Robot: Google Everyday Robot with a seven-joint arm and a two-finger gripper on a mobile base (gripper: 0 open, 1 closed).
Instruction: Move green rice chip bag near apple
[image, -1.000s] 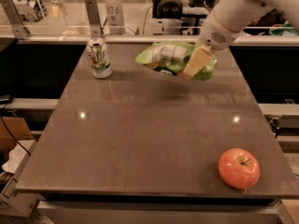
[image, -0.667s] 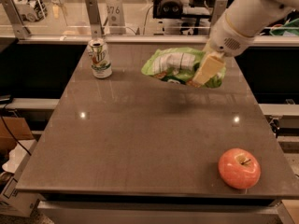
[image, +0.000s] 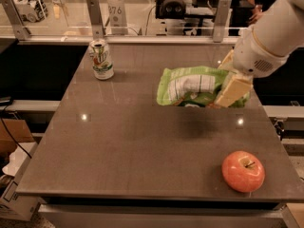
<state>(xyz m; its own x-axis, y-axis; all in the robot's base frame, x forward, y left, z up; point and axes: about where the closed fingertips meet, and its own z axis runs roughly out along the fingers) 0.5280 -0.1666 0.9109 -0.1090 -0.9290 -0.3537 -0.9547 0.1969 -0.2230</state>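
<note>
Gripper (image: 231,82): over bench (image: 128,146) right-centre, jaws closed on right end of green rice chip bag (image: 190,85), held clear of the surface. Apple (image: 243,171): front right corner, well apart. Soda can (image: 101,59): far left, upright.

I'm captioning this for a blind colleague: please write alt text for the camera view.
The robot's gripper, right of centre, holds a crinkled light-green snack bag above a brown table; a round red apple sits near-right, a green-and-white soda can far-left.
</note>
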